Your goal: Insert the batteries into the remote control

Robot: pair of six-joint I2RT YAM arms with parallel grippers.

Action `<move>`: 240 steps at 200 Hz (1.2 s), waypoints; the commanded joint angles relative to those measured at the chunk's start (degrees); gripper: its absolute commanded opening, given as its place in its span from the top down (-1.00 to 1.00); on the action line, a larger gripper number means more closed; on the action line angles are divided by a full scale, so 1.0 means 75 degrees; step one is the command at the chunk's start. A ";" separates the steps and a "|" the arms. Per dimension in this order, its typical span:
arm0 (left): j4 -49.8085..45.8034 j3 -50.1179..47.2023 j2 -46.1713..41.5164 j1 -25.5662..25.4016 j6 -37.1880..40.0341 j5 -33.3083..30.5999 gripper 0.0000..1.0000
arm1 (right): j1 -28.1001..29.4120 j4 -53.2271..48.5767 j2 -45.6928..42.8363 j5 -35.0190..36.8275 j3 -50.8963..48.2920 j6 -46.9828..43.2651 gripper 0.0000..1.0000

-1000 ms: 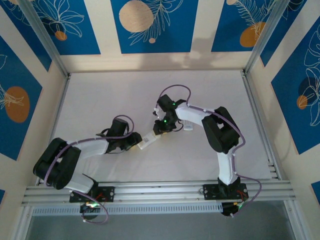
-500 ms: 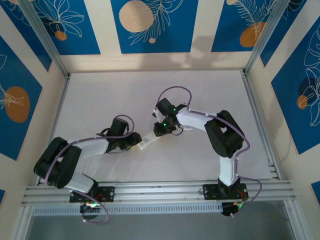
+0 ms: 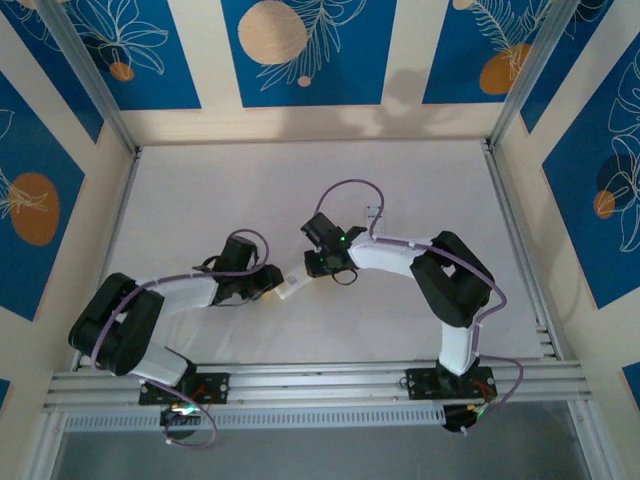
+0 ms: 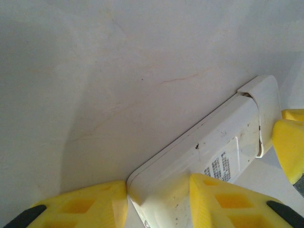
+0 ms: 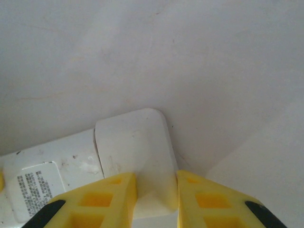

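The white remote control is found just below the middle of the top view, on the pale surface, between the two grippers. The left gripper is placed at its lower-left end and the right gripper at its upper-right end.

In the left wrist view the left gripper is seen part open at the near end of the remote control, with one yellow finger beside the end corner and the other over the body. From there the body is stretched away toward the upper right of the frame. Its back is turned upward, and a printed label is shown there.

In the right wrist view the right gripper is closed to a narrow gap on the battery cover — the separate panel at the end of the remote control. The rounded end of the cover is pinched between the two yellow fingers.

The long axis is laid from lower left to upper right in the top view, with the cover end pointed toward the right gripper. At the seam the cover is seen slightly raised from the body.
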 commanded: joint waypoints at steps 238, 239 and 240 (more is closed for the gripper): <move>0.1432 0.1146 0.2624 -0.0935 0.0814 -0.1085 0.25 | 0.0198 -0.2909 -0.0345 -0.2564 -0.1013 0.1724 0.39; 0.1432 0.1154 0.2637 -0.0928 0.0822 -0.1088 0.25 | 0.0198 -0.2912 -0.0367 -0.2557 -0.1021 0.1736 0.39; 0.1426 0.1170 0.2643 -0.0925 0.0826 -0.1090 0.25 | 0.0204 -0.2914 -0.0395 -0.2547 -0.1030 0.1742 0.39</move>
